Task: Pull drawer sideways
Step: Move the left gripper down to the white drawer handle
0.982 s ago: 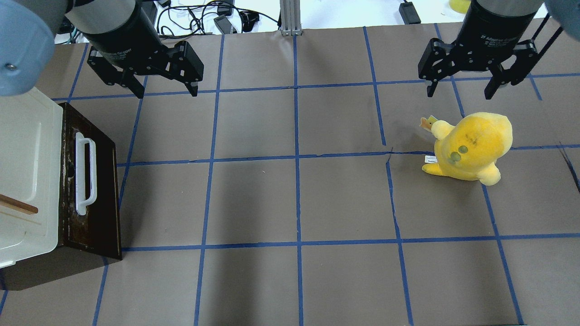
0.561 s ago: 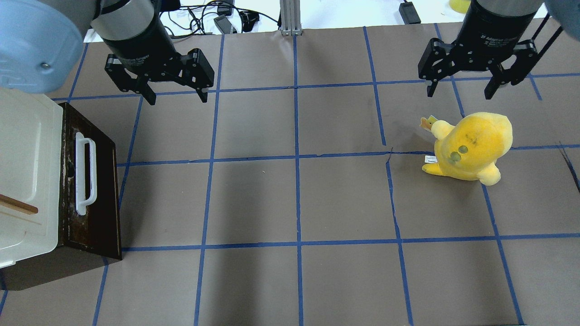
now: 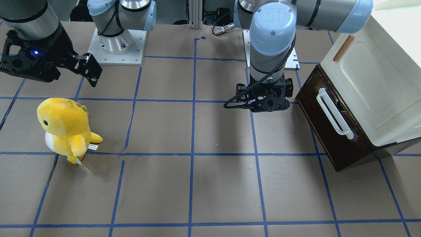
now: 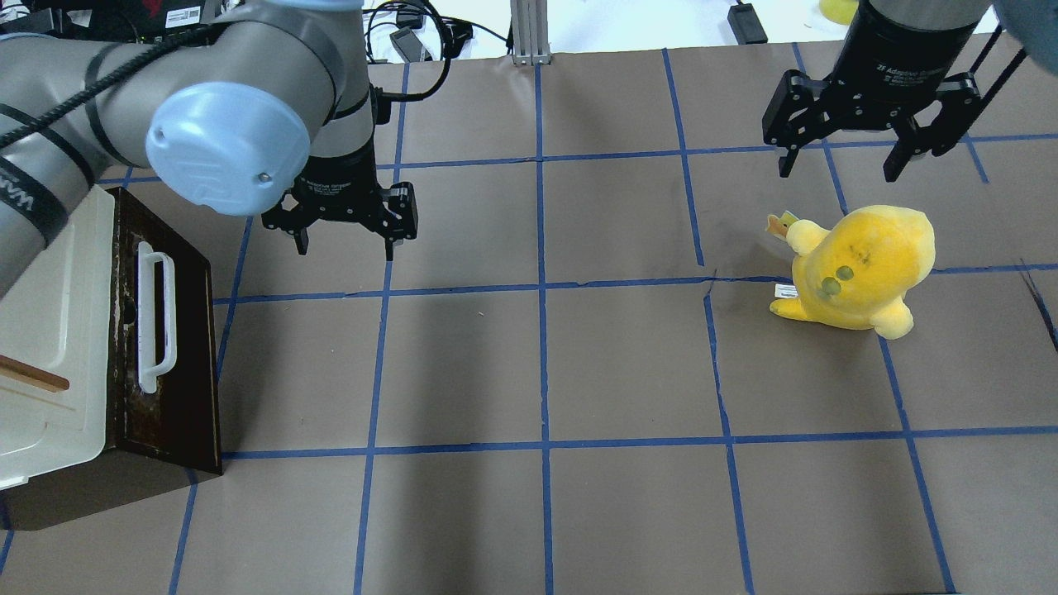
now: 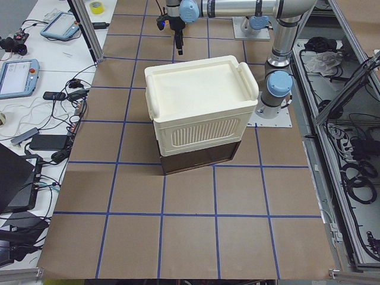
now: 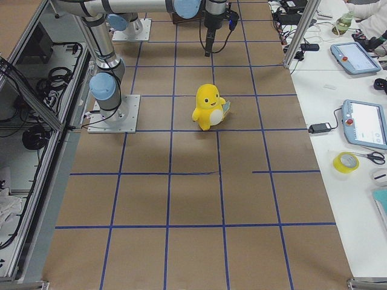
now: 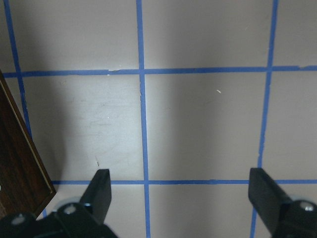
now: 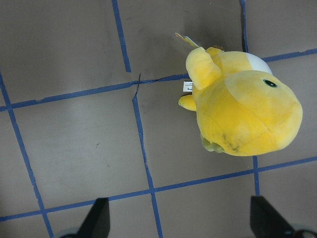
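The drawer (image 4: pixel 178 347) has a dark brown front and a long white bar handle (image 4: pixel 155 318). It sits closed under a cream cabinet at the table's left edge and also shows in the front view (image 3: pixel 324 131). Its corner shows in the left wrist view (image 7: pixel 20 168). My left gripper (image 4: pixel 345 248) is open and empty, pointing down over bare table, to the right of the drawer's far end and apart from it. My right gripper (image 4: pixel 836 169) is open and empty, hanging beyond the yellow plush.
The cream cabinet (image 4: pixel 50 314) with a small wooden handle (image 4: pixel 33 373) stands over the drawer. A yellow plush toy (image 4: pixel 860 264) stands on the right half and shows in the right wrist view (image 8: pixel 242 114). Blue tape lines cross the brown table cover (image 4: pixel 545 372).
My left arm has moved straight down, with its gripper now lower over the table and still open. The right arm, the plush and the drawer have not moved.
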Controlling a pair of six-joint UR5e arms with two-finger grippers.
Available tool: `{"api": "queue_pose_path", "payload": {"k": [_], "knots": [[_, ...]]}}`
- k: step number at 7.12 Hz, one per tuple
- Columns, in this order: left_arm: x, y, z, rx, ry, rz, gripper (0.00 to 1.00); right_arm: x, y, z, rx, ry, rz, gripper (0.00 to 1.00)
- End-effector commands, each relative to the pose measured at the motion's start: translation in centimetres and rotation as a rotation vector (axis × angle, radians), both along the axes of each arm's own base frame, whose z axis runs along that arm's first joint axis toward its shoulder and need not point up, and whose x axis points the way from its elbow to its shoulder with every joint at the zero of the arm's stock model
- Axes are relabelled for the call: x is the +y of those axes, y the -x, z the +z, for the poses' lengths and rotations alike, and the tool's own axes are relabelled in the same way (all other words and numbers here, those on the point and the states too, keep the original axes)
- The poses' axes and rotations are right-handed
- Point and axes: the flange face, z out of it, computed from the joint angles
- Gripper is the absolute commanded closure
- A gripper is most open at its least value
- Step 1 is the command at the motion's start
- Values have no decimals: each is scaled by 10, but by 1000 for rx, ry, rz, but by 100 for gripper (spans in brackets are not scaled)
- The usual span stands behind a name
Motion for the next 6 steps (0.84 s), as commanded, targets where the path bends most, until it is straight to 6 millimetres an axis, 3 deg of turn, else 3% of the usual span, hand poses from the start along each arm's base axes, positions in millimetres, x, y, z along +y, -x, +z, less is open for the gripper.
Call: {"api": "queue_pose_path", "payload": {"k": [1, 2, 4, 6], "knots": [[9, -17, -54, -300, -64, -60, 0, 0, 0, 0, 0, 0, 0, 0], [10, -35, -62, -469, -72, -120, 0, 0, 0, 0, 0, 0, 0, 0], [25, -50, -97, -635, -112, -154, 0, 0, 0, 0, 0, 0, 0, 0], [24, -102, -130, -758, -169, -105, 0, 0, 0, 0, 0, 0, 0, 0]]}}
